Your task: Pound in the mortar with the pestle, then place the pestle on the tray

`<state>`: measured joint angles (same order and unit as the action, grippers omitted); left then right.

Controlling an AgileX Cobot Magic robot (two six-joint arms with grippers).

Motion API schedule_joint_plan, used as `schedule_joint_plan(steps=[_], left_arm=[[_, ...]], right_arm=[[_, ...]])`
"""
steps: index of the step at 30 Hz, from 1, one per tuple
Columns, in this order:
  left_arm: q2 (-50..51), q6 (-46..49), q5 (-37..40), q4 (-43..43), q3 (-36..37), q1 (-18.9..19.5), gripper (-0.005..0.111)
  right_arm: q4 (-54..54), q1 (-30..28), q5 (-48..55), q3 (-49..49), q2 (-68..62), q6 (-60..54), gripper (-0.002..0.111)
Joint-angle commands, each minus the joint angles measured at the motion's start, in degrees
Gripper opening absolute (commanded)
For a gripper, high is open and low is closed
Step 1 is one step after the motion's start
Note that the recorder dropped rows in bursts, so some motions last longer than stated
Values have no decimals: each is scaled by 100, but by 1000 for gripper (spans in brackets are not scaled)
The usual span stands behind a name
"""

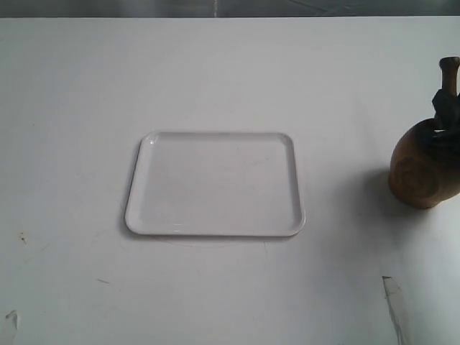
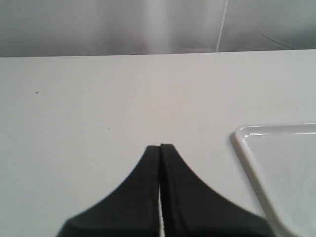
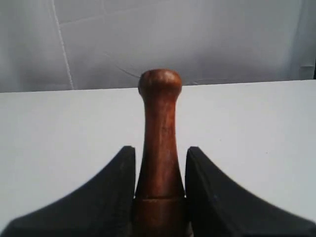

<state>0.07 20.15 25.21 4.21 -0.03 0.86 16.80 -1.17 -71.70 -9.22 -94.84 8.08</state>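
Note:
The wooden mortar [image 1: 422, 171] stands at the right edge of the table, its carved circle facing the camera. Out of it rises the dark reddish-brown pestle [image 1: 449, 73], knobbed handle up. My right gripper [image 1: 445, 108] is shut on the pestle [image 3: 159, 163], the black fingers [image 3: 116, 192] pressing its thick part on both sides. The white tray [image 1: 215, 185] lies flat in the middle of the table, with nothing on it. My left gripper [image 2: 160, 146] is shut on nothing, hovering above bare table beside the tray's corner [image 2: 247, 136]. It does not show in the exterior view.
The white table [image 1: 215, 79] reaches to a grey wall at the back. A small scrap lies near the front right [image 1: 392, 291] and small marks at the front left [image 1: 13, 318].

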Motion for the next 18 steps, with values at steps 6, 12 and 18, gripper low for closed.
schedule_joint_plan(steps=[6,12,18], left_arm=[[-7,-47,-17,-42,3,-44,0],[-7,-47,-17,-42,3,-44,0],[-7,-47,-17,-42,3,-44,0]], right_arm=[[1385,10,174,-105,2896,1153,0],[4396,10,1294,-1492,3485,3621,0],[6481,645,1708,-2761,3086,5413,0]])
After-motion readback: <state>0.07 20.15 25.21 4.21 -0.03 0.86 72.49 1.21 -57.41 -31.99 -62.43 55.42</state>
